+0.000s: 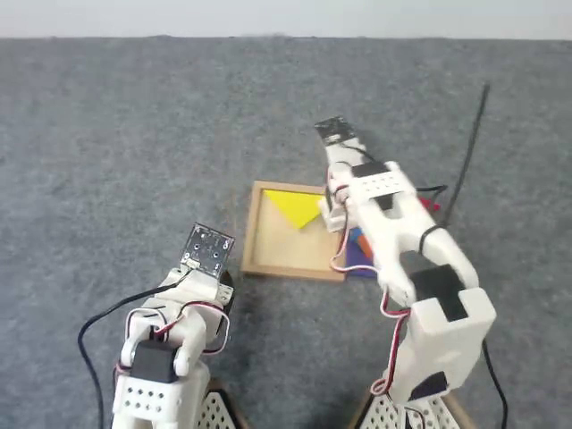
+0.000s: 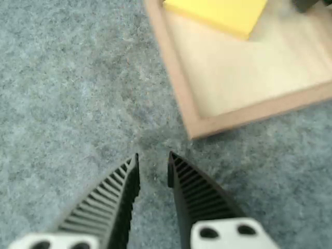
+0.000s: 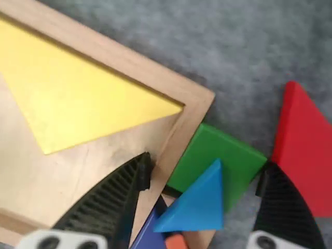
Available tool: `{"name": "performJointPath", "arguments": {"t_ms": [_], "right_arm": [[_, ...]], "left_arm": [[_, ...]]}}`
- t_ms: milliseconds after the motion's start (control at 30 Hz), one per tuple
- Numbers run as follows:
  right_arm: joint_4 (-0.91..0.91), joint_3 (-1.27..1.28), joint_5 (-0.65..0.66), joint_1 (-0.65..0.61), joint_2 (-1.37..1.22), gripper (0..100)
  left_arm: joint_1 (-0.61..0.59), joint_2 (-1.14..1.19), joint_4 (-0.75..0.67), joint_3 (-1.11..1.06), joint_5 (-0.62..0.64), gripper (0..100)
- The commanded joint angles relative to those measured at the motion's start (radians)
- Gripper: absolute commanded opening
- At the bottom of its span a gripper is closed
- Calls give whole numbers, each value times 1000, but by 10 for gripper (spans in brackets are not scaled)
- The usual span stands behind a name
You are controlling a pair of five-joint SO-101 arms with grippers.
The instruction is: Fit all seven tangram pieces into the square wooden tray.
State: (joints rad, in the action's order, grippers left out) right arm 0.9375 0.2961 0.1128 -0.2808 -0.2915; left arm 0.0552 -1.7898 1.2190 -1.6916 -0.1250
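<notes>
Right gripper spread astride small light-blue triangular piece, just beside square wooden tray (large yellow triangle seated). Piece judged light, rigid, slick: pinch flat edges. Left gripper narrowly parted, empty.

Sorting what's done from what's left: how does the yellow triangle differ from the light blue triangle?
The yellow triangle lies flat inside the tray; the light blue triangle sits outside it. The yellow one rests on bare wood; the blue one overlaps a green piece. The yellow one looks clearly bigger. Both are flat triangles.
</notes>
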Motion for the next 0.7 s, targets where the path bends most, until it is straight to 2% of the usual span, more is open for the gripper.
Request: {"name": "performJointPath", "arguments": {"t_ms": [0, 233, 367, 467, 667], "right_arm": [[16, -26, 46, 84, -7, 311], [16, -26, 114, 182, -2, 311], [16, -34, 112, 183, 24, 311], [22, -26, 112, 171, 122, 329], [179, -23, 75, 145, 394, 359]], "left_arm": [[2, 2, -3, 7, 6, 88], [2, 2, -3, 7, 6, 88], [2, 2, -3, 7, 6, 88], [2, 2, -3, 7, 6, 88], [2, 2, -3, 7, 6, 88]]}}
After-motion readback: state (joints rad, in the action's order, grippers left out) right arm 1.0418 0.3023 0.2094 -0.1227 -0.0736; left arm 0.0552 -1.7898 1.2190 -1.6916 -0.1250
